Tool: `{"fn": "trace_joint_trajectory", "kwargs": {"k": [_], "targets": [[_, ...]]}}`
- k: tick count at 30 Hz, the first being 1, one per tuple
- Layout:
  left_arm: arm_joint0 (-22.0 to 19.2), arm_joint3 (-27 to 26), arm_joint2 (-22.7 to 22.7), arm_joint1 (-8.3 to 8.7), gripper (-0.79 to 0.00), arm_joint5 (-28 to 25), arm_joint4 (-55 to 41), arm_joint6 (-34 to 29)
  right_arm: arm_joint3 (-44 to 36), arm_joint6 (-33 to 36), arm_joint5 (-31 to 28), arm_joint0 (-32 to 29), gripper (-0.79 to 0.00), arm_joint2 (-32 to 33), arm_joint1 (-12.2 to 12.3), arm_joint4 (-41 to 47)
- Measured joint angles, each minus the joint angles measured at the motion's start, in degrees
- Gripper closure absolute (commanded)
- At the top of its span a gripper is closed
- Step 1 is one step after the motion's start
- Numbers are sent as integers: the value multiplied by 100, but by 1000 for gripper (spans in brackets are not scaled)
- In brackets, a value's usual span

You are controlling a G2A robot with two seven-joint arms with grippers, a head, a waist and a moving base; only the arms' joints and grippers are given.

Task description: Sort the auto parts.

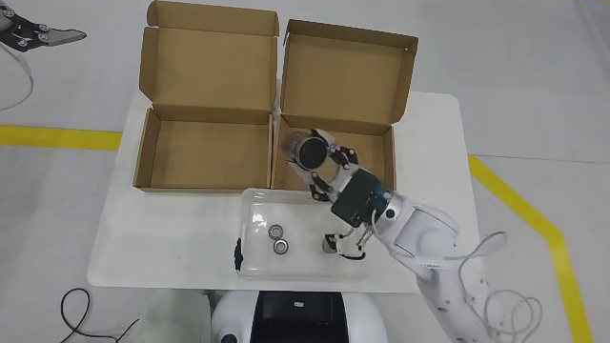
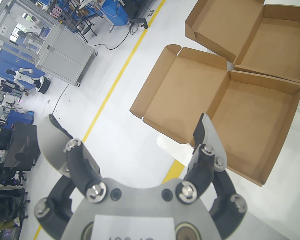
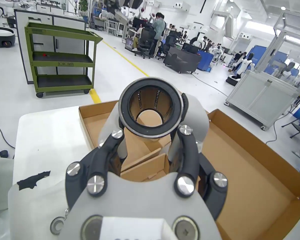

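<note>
White worktop [image 1: 152, 238] on a pale shop floor crossed by yellow tape lines. Right gripper [image 3: 152, 136] clamped on a hollow metal cylinder [image 3: 140, 102] with dark rims, both fingers pressed to its round sides, open end turned toward the wrist camera. Held over the near end of the right cardboard box [image 1: 367, 157], apparently clear of its floor. Left cardboard box [image 1: 210, 152] just beside, both lids folded back. Nearer the robot, a clear plastic tray [image 1: 250, 248] close to the boxes' front walls, with two small ring-shaped parts [image 1: 279, 238] lying together inside. Left gripper [image 2: 127, 131] spread wide, holding nothing, well off the worktop's left side above the floor.

Probably mid-carry, with a drop into the right box to follow. Could slip or twist in the grip, since the wall is smooth and curved and is held at two narrow contacts only. Could roll or bounce once released from too high or on its side, ending against a box wall or over it. Could catch the box's front wall or inner flap if lowered this near the edge. Could also land in the wrong box, with no visible cue for which sort goes where.
</note>
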Motion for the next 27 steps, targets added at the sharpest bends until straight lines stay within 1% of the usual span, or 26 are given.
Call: {"fn": "trace_joint_trajectory", "kwargs": {"k": [7,14,27], "targets": [[0,0,0,0,-785,0,0,0,175,462,138,-29,0,-86,2,-169],[0,0,0,0,-785,0,0,0,525,656,50,19,0,-181,-5,-30],[0,0,0,0,-785,0,0,0,1214,1289,76,208,0,-358,-37,110]]}}
